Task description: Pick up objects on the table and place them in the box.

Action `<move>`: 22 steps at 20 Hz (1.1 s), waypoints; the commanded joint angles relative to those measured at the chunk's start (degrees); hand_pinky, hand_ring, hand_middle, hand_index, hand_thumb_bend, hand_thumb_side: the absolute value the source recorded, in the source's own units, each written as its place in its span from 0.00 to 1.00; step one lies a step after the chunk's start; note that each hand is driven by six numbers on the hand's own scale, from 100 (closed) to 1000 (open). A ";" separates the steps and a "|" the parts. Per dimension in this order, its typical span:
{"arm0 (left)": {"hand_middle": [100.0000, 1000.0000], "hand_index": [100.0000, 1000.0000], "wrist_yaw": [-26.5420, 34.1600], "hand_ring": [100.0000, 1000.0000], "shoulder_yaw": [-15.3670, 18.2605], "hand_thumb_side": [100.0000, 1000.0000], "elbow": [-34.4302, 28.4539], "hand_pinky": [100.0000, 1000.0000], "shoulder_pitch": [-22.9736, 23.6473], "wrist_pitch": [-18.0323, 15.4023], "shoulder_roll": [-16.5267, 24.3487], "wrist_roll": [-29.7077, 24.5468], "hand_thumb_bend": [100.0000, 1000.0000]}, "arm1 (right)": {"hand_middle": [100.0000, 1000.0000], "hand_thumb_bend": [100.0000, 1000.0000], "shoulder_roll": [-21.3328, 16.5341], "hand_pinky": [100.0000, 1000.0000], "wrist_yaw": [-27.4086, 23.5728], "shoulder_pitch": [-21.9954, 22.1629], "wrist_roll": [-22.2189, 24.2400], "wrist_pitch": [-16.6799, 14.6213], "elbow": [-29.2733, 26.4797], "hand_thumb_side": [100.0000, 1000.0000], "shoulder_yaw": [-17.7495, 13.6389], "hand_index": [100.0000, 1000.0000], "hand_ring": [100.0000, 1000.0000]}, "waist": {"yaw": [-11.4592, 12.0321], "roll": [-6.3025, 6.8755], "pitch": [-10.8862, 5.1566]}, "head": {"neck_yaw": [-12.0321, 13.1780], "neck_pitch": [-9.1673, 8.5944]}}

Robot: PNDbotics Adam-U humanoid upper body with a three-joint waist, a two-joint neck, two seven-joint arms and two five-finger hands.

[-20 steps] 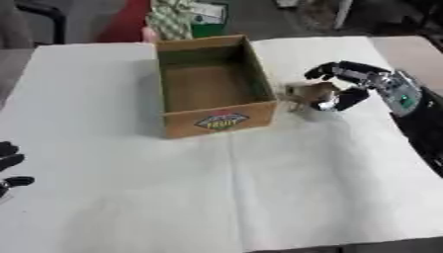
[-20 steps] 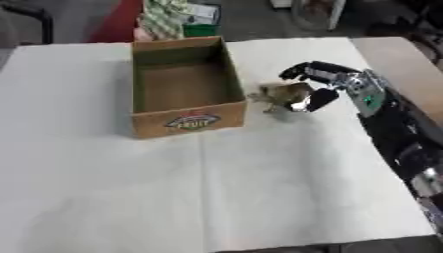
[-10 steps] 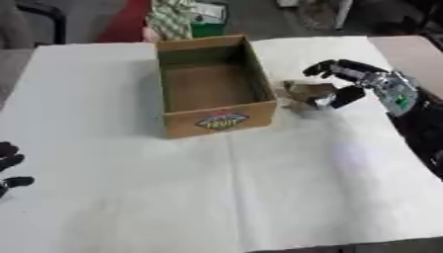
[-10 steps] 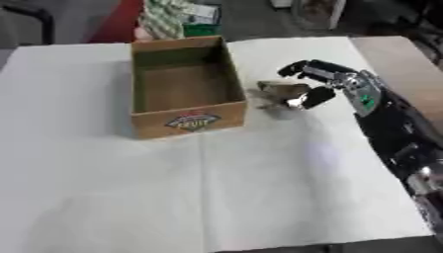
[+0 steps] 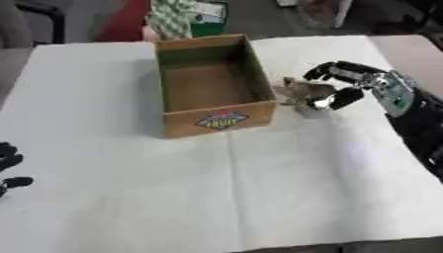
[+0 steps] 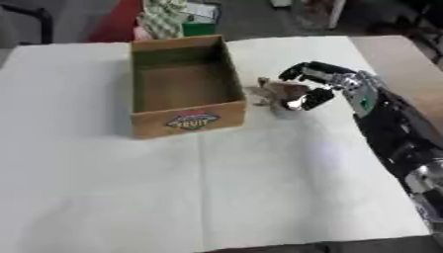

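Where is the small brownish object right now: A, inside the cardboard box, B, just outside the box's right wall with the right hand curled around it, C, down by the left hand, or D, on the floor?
B: the brownish object sits on the white table cover beside the box's right wall, with the right hand's fingers and thumb curled around it.

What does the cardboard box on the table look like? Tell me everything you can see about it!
The brown cardboard box is a rectangular carton with an open top and no lid, and its inside looks empty. A colourful label sits on the short wall facing the camera. It stands upright on the white tablecloth, slightly askew. Just to its right, a small crumpled brownish object lies close beside its wall, with the robot's right hand curled around that object. Whether the object touches the box cannot be told.
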 commanded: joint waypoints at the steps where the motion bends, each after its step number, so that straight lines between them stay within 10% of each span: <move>1: 0.64 0.69 0.08 0.74 -0.03 0.79 -0.95 0.53 -0.61 -0.06 0.59 -0.14 0.00 | 0.76 0.27 -1.43 0.77 0.95 -0.90 0.36 0.09 -0.16 0.33 -0.20 0.86 0.82 | 0.08 -0.05 -0.71 | -0.19 -0.35; 22: 0.64 0.69 0.13 0.74 0.00 0.79 -0.89 0.53 -0.55 -0.08 0.53 -0.13 0.00 | 0.33 0.00 -1.40 0.20 5.80 -0.32 -7.20 1.97 -0.98 0.04 -0.47 0.48 0.33 | 0.00 0.02 -0.69 | -0.33 -0.20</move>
